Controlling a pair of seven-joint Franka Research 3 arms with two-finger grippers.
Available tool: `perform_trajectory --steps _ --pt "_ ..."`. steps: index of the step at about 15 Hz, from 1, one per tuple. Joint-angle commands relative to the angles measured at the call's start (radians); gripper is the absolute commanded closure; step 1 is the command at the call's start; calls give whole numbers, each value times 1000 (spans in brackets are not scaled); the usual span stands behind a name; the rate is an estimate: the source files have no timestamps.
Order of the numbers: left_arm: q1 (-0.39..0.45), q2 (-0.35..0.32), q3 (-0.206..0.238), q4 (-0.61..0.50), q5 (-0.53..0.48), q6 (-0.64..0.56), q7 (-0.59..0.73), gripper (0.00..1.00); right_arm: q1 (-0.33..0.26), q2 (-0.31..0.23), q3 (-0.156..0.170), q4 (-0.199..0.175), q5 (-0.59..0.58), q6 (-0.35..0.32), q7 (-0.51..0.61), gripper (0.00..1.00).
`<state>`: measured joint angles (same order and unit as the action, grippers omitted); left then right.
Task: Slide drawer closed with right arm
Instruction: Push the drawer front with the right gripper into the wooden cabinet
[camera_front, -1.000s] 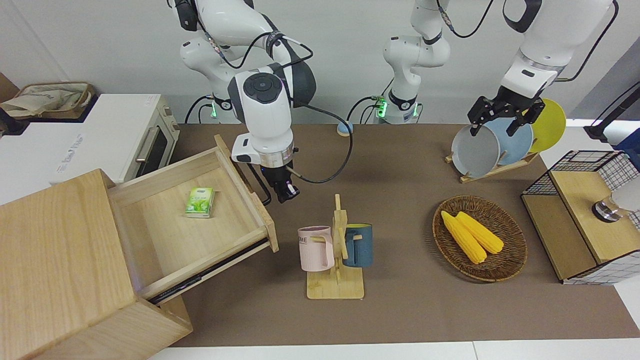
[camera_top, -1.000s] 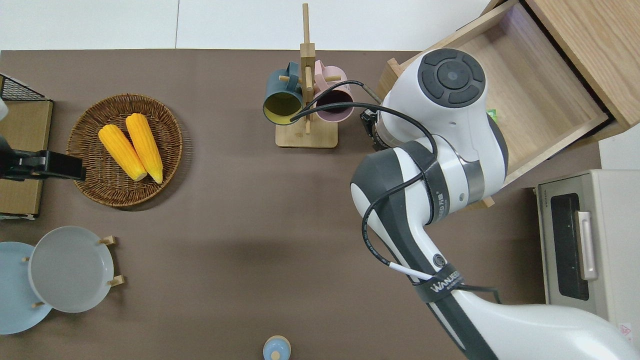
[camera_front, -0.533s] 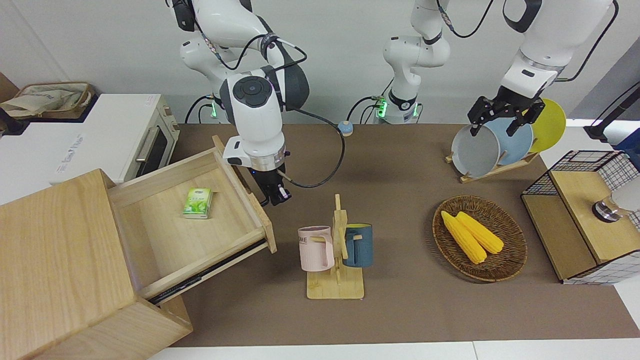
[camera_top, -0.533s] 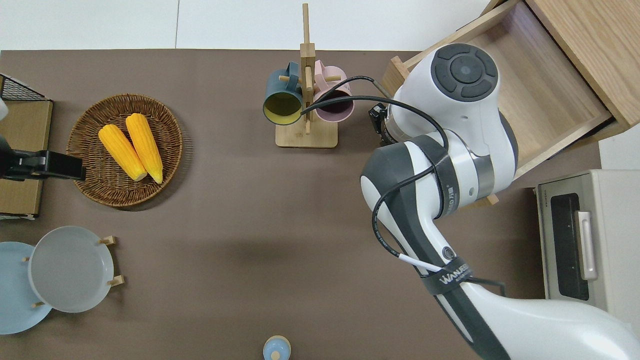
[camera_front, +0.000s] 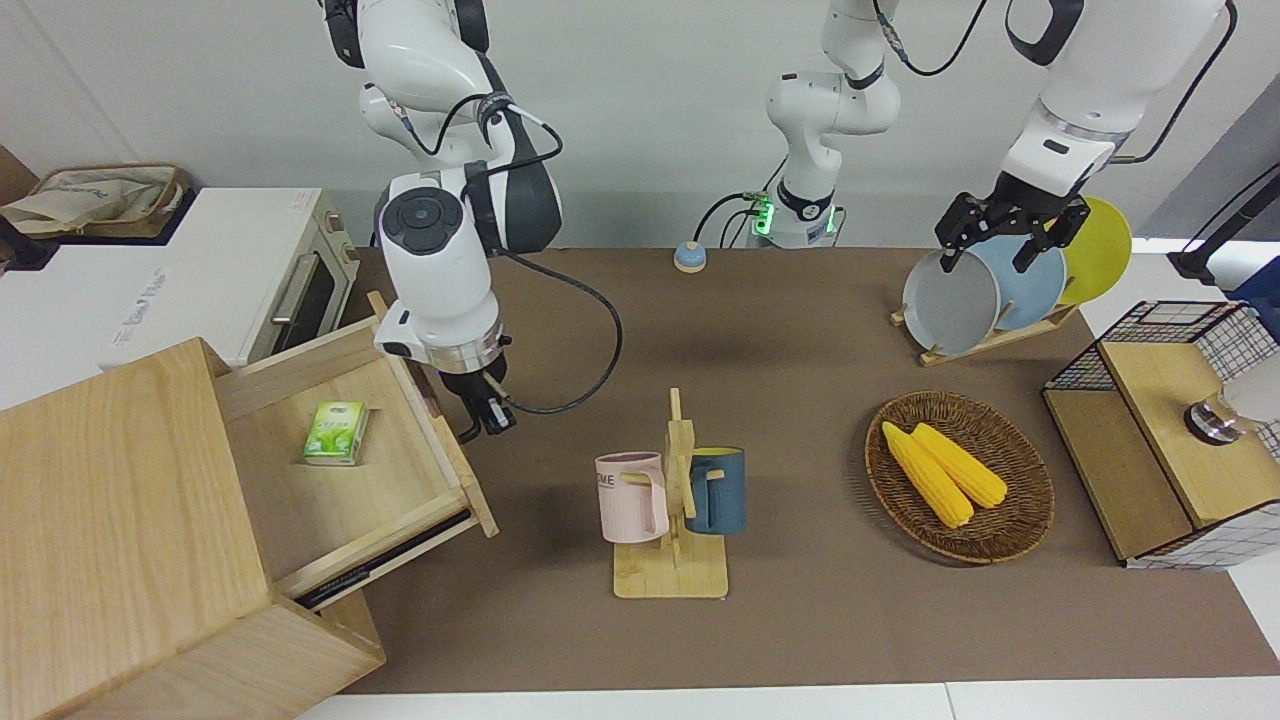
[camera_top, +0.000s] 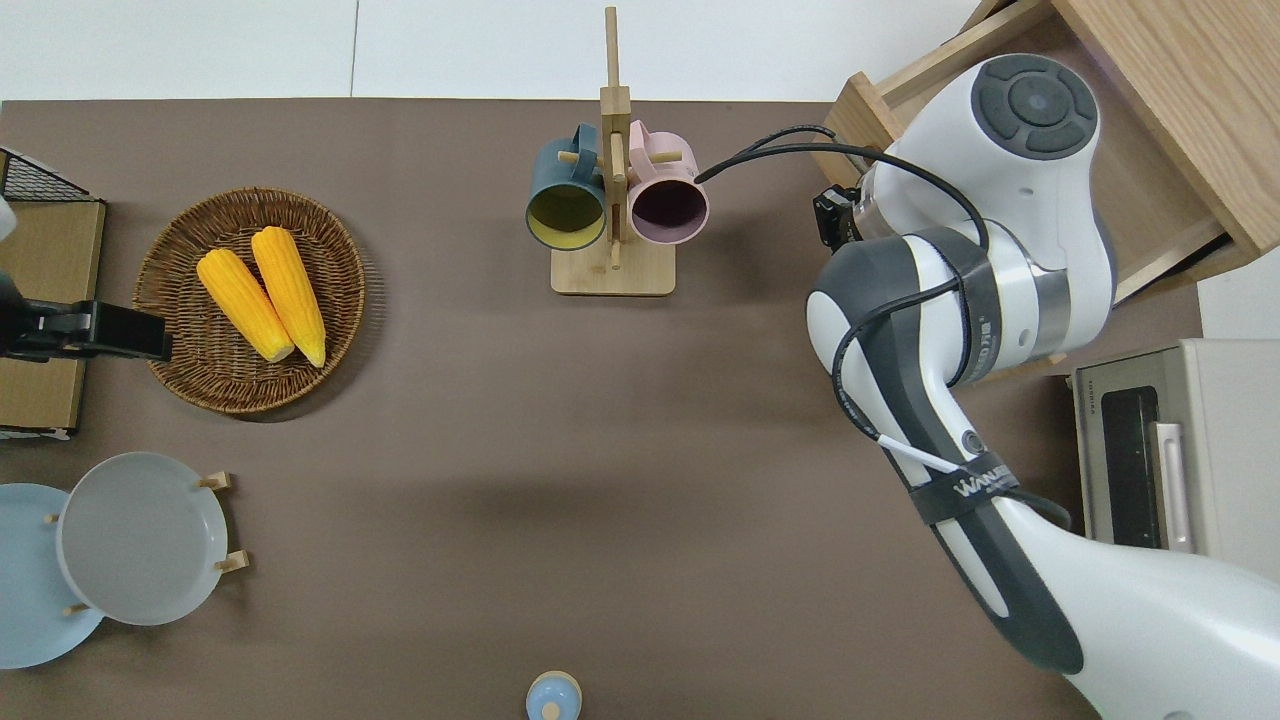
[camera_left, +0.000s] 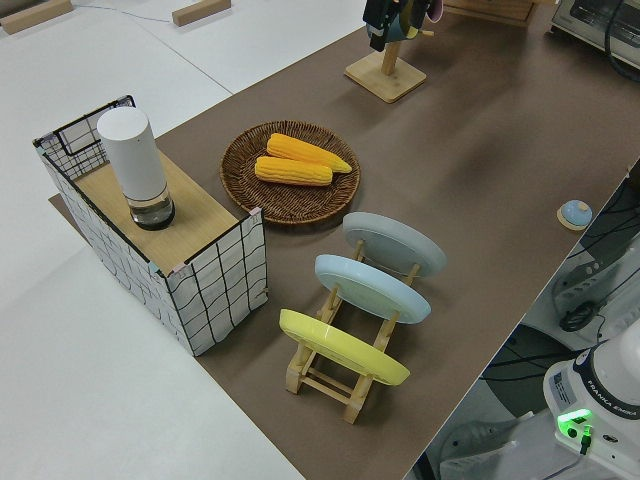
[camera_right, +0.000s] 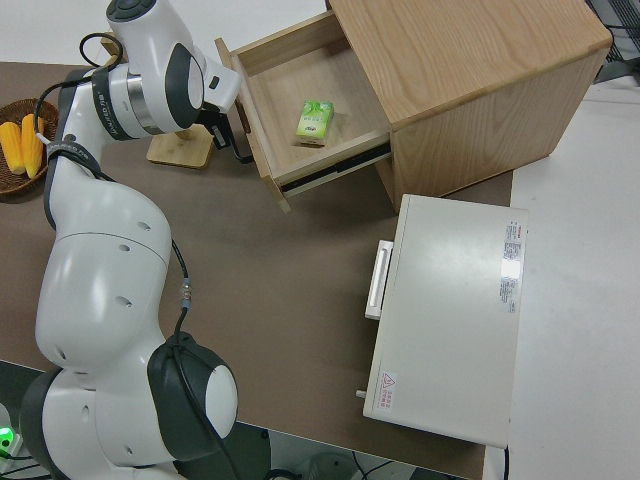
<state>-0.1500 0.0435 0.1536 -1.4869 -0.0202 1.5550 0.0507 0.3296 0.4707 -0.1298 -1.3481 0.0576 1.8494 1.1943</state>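
The drawer stands partly out of the light-wood cabinet, at the right arm's end of the table. A green box lies on the drawer floor. My right gripper hangs low in front of the drawer's raised front panel, right at the black bar handle. It looks shut and seems to touch the front. The right side view shows the same drawer and right gripper. The left arm is parked, and its left gripper is open.
A white toaster oven stands beside the cabinet, nearer to the robots. A wooden mug rack with two mugs is close to the drawer front. Toward the left arm's end are a wicker basket with corn, a plate rack and a wire-mesh box.
My right gripper has moved toward the cabinet together with the drawer front. The drawer has slid part way in, carrying the green box. The left arm has not moved.
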Motion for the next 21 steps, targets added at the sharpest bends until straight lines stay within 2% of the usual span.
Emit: perform_trajectory --steps 1,6,11,18,21 --pt "-17 13 17 20 12 0 8 5 -55 13 9 23 -10 -24 -99 1000" --pt "-17 13 17 20 12 0 8 2 -106 11 7 32 -10 -38 -208 1000" --pt "-17 13 17 20 12 0 8 2 -141 9 6 43 -9 -45 -260 1000" --pt "-17 13 17 20 12 0 8 5 -179 9 1 83 -9 -33 -286 1000" --pt "-17 13 17 20 12 0 8 5 -216 11 4 98 1 -24 -330 1000"
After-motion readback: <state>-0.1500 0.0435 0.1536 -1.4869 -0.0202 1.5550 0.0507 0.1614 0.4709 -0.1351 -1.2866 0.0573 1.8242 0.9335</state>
